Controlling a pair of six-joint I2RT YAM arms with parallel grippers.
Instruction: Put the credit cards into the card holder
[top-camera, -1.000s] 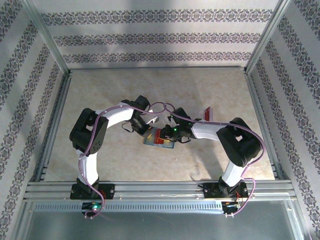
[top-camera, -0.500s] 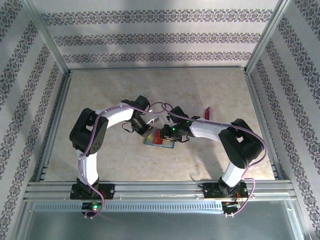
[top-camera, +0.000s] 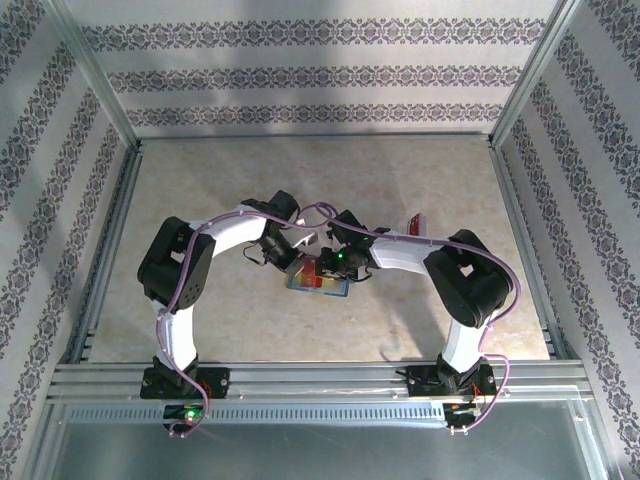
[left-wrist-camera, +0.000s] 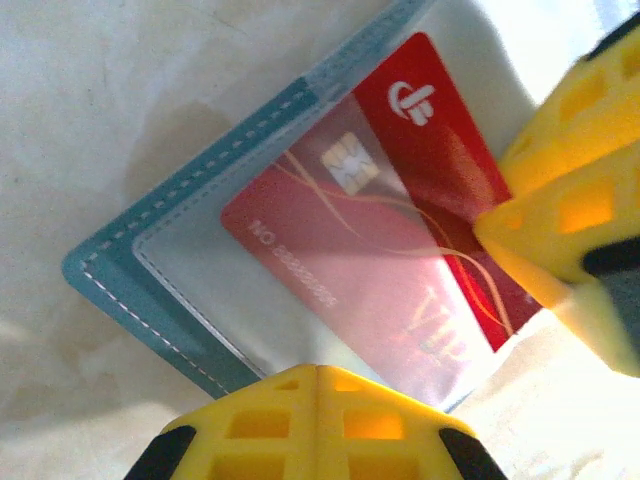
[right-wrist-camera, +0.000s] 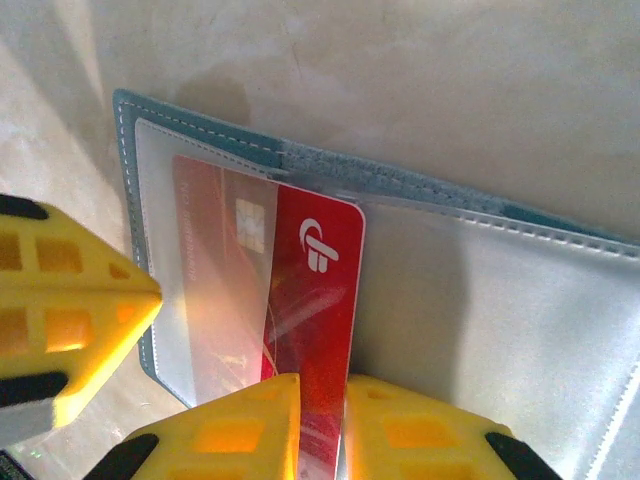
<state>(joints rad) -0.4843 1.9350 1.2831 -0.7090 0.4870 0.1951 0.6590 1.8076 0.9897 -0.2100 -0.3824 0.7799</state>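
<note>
Surface: beige mottled table (top-camera: 400, 170), flat, inside a metal frame (top-camera: 320, 375); walls (top-camera: 320, 70) papered in bands of grey floral pattern on the back and both sides; item one, card holder (top-camera: 322, 291) (left-wrist-camera: 150, 260) (right-wrist-camera: 480, 300), teal with white stitching, lying open on the table between my two wrists; contents, one red credit card (top-camera: 320, 277) (left-wrist-camera: 420, 150) (right-wrist-camera: 320, 290), chip end under the see-through pocket of one half, logo end out over the fold; my right gripper (top-camera: 327, 266) (right-wrist-camera: 320, 395) is part open at the free edge of that card, fingers nearly together; my left gripper (top-camera: 297, 262) (left-wrist-camera: 318, 385) is fully closed, holding nothing, its tips at the holder's edge; item two, further red card (top-camera: 413, 222), on the table well apart to the right.
</note>
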